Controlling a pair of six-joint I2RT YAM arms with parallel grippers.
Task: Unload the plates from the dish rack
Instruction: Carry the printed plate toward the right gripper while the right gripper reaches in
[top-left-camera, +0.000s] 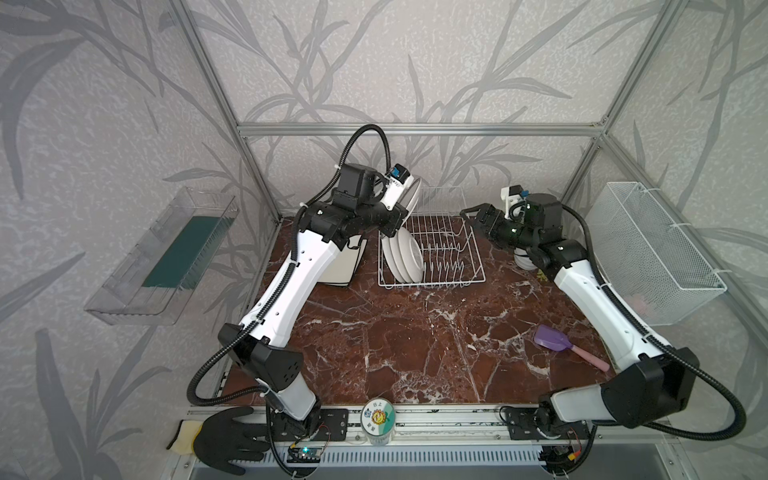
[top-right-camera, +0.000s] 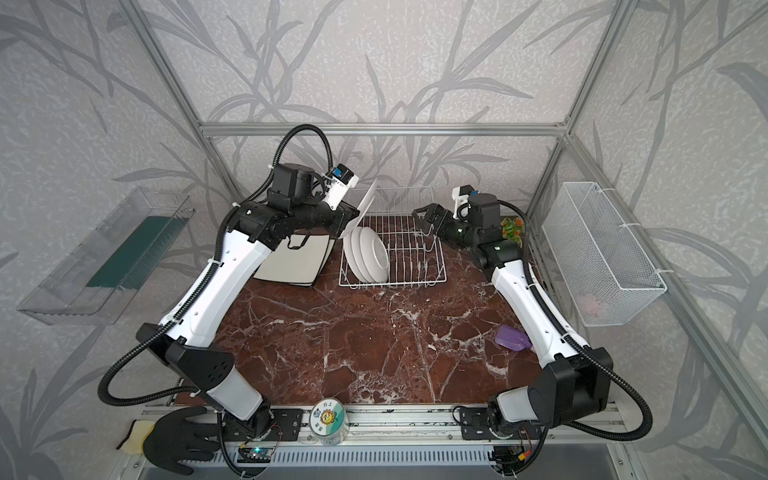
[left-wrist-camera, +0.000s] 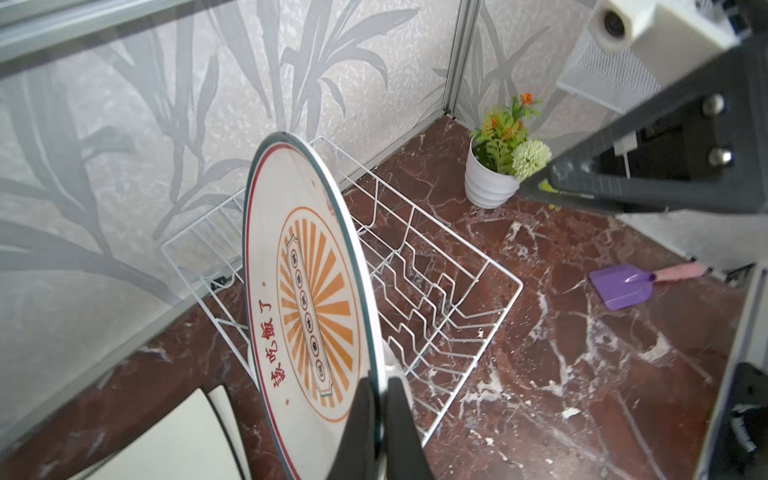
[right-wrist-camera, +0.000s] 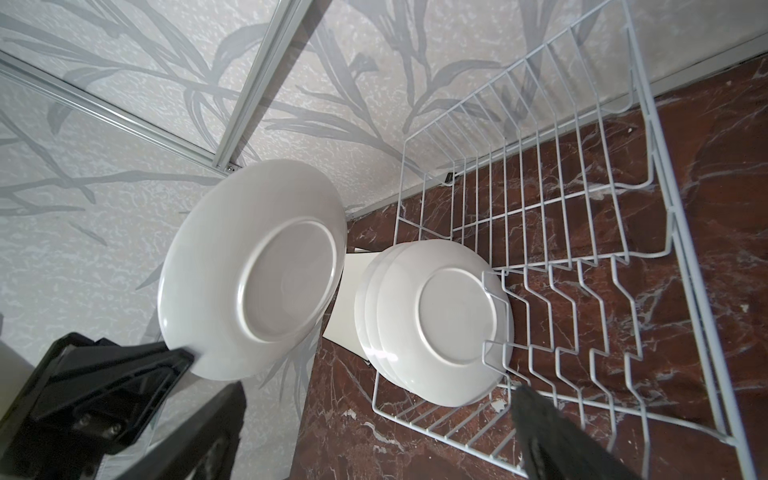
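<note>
1 red-brown marble tabletop (top-left-camera: 415, 345) under both arms. 1 white wire dish rack (top-left-camera: 432, 285) at its back middle, close to the wall. Just left of the rack, flat on the marble, square plates (top-right-camera: 291, 262) in a stack: cream on top, black edge beneath, so 2 as far as can be told. Upright in the rack's left end, 3 round plates (right-wrist-camera: 436, 324), white backs toward the right arm. 1 more round plate (left-wrist-camera: 307, 307), orange sunburst on its face, tilted in the air above those 3 — pinched at the rim by the left gripper (left-wrist-camera: 379, 388), fingers pressed onto both faces. In the air by the rack's right back corner, the right gripper (top-left-camera: 473, 217), fingers (right-wrist-camera: 540, 424) spread wide, nothing between them. 1 potted plant (left-wrist-camera: 492, 183) in the back right corner. 1 purple scoop (top-left-camera: 552, 338) on the marble near the right edge.
</note>
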